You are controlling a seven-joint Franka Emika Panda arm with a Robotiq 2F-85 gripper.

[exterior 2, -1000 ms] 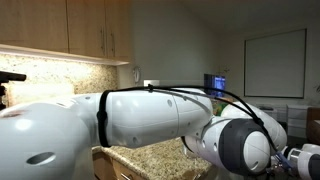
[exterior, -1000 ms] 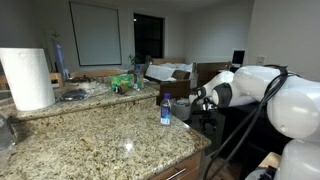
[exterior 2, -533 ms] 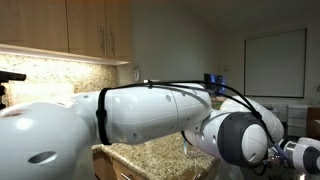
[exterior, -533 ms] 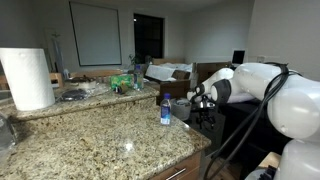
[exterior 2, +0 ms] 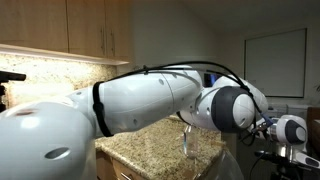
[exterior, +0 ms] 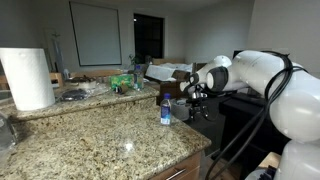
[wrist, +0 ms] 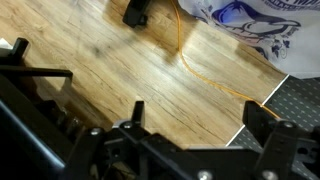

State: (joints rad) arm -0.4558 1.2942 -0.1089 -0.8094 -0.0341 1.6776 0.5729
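We see jaws wide, empty | near the bottle [exterior: 165, 108], beyond it off the table [exterior: 100, 140] | bottle upright.

A speckled tan granite countertop [exterior: 90, 140] fills the foreground of a dim kitchen. A tall white paper towel roll [exterior: 27, 78] stands at its left end. A small clear plastic water bottle with a blue label [exterior: 165, 109] stands upright near the counter's edge. Just beside it, past the edge, hangs the white robot arm's black gripper [exterior: 194, 104].
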